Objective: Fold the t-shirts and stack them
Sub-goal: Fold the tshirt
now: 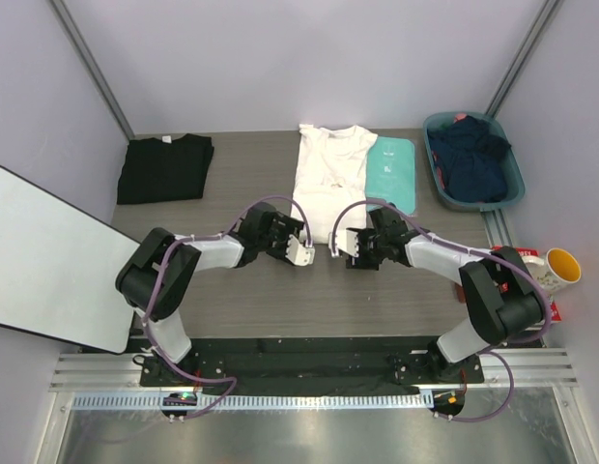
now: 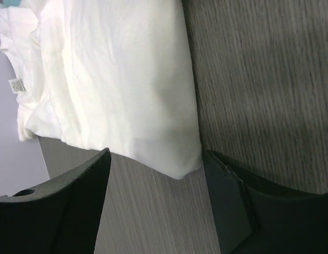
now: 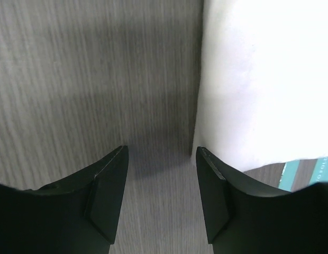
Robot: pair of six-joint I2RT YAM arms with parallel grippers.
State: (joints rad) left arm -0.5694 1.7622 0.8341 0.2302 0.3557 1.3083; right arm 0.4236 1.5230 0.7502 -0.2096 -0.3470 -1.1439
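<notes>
The white t-shirt (image 1: pixel 328 172) lies folded into a long strip at the back centre of the table, its near hem towards the arms. A folded black t-shirt (image 1: pixel 164 166) rests at the back left. My left gripper (image 1: pixel 301 253) is open just short of the white shirt's near left corner (image 2: pixel 177 166), and that corner lies between the spread fingers (image 2: pixel 74 201) without being pinched. My right gripper (image 1: pixel 339 246) is also open and holds nothing. In the right wrist view the gripper (image 3: pixel 161 149) hangs over bare table, with the white shirt's edge (image 3: pixel 259 79) beside its right finger.
A teal board (image 1: pixel 392 172) lies partly under the white shirt's right side and shows in the right wrist view as the teal board (image 3: pixel 307 172). A blue basket (image 1: pixel 510 184) of dark clothes stands back right. A white panel (image 1: pixel 48 256) juts over the left edge. A yellow cup (image 1: pixel 560 266) sits far right.
</notes>
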